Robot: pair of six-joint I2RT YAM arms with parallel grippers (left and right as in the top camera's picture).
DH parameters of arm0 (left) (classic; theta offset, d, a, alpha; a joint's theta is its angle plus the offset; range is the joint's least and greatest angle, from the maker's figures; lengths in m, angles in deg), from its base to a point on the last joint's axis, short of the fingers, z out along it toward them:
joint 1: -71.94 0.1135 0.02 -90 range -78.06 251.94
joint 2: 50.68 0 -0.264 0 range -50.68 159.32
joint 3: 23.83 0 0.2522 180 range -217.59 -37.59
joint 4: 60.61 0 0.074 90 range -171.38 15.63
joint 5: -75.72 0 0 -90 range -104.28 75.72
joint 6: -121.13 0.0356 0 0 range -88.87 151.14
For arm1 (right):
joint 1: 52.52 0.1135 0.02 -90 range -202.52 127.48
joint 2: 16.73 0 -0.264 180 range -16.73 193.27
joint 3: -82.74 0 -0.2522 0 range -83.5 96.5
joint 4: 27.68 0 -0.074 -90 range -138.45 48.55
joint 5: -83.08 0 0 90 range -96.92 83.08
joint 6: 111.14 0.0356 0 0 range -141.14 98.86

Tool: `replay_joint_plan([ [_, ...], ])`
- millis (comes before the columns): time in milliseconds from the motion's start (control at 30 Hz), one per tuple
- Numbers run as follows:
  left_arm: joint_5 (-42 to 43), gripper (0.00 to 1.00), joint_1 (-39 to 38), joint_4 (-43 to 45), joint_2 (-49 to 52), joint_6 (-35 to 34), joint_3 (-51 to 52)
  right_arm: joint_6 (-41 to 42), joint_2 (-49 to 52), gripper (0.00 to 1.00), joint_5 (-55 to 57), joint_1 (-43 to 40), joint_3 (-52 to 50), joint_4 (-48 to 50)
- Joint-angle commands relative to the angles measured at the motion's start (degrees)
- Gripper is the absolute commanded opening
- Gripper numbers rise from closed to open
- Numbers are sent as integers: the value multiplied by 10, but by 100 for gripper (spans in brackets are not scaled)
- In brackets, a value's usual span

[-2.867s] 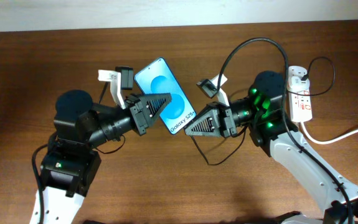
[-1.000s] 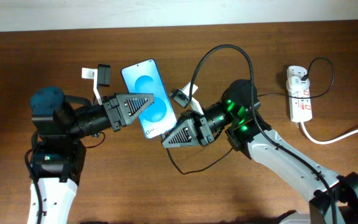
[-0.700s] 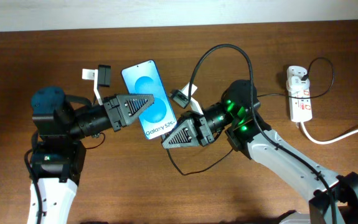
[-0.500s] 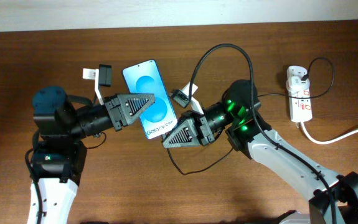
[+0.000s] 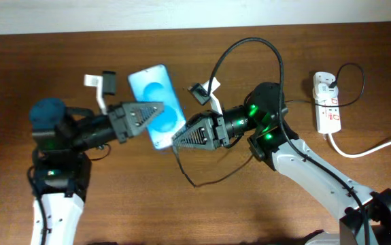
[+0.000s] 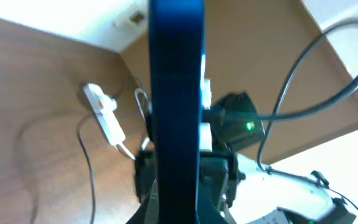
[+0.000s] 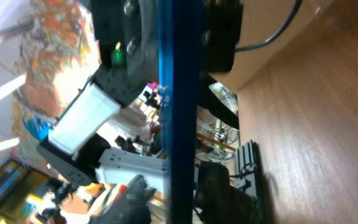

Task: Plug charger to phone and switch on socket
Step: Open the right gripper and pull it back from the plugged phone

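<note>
Left gripper (image 5: 156, 112) clamped on phone (image 5: 151, 92), apparently lifted off worktop (image 5: 147, 204), view blurred. Right gripper (image 5: 180, 138) tip at phone's lower end; apart or together, cannot tell. Charger (image 5: 249, 42) cable arcs toward socket (image 5: 328, 102), far right. Risk: plug misses port, shoves phone askew in the clamp.

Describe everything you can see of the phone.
The phone is a slim rectangle with rounded corners. Its light blue screen carries two darker circles, blurred here. In the overhead view the screen faces the camera, slightly tilted; both wrist views show it edge-on as a thin dark-blue bar. The left gripper clamps its middle from the left. The right gripper meets its lower end and hides that corner.
</note>
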State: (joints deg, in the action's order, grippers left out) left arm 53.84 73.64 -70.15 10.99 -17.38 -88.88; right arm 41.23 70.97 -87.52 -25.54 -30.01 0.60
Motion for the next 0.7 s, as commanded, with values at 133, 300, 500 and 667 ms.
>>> replay_joint_plan([
  [133, 61, 0, 90, -49, -3, -11, -3, -36, 2, 67, 2, -87, 14, 2],
  [300, -16, 0, 33, -156, -44, -12, -3, -35, 49, 71, -1, -168, 14, 1],
  [500, -137, 0, -42, -304, -121, 71, -3, -25, 49, 88, 8, -230, 14, 2],
  [667, -191, 0, -42, -339, -121, 83, -3, -189, 49, 98, 152, -229, 14, -3],
])
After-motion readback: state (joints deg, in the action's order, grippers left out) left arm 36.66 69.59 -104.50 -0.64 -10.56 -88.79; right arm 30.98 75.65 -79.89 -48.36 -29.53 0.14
